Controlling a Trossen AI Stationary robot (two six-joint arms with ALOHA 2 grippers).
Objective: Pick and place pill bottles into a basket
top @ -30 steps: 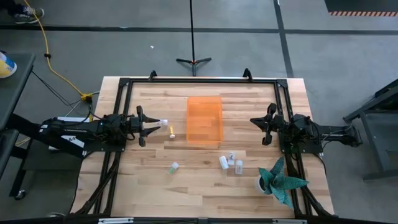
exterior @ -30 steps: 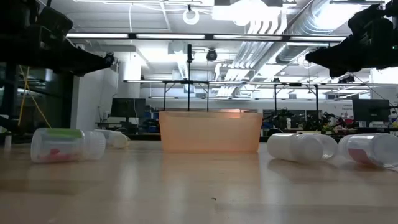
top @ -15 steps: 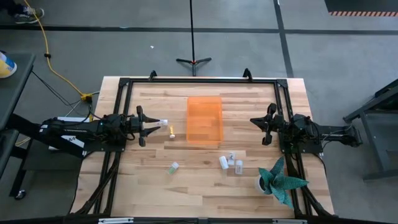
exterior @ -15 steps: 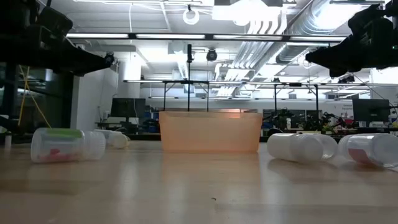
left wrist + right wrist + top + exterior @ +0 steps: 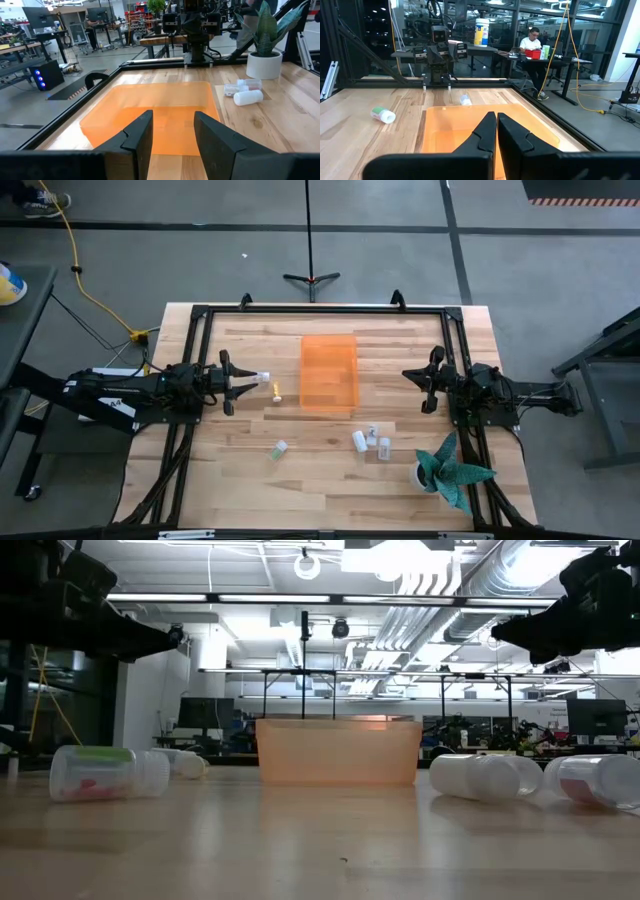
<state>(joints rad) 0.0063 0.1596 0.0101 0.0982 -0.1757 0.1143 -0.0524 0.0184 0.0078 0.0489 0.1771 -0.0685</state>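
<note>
The orange basket (image 5: 329, 373) sits flat on the table's middle, toward the far side; it also shows in the low view (image 5: 338, 752). A white bottle (image 5: 262, 378) and an amber bottle (image 5: 276, 391) lie on their sides left of it. A pale green bottle (image 5: 279, 448) lies nearer the front, and it shows in the low view (image 5: 100, 772). Three white bottles (image 5: 371, 442) lie close together at the front right. My left gripper (image 5: 243, 384) hovers open and empty just left of the white bottle, and its wrist view (image 5: 172, 135) faces the basket (image 5: 150, 112). My right gripper (image 5: 412, 377) waits shut and empty right of the basket, and also shows in its wrist view (image 5: 496, 131).
A teal spiky plant in a white pot (image 5: 447, 471) stands at the front right corner, close to the three white bottles. A black frame (image 5: 320, 308) runs along the table's far and side edges. Bare wood lies in front of the basket.
</note>
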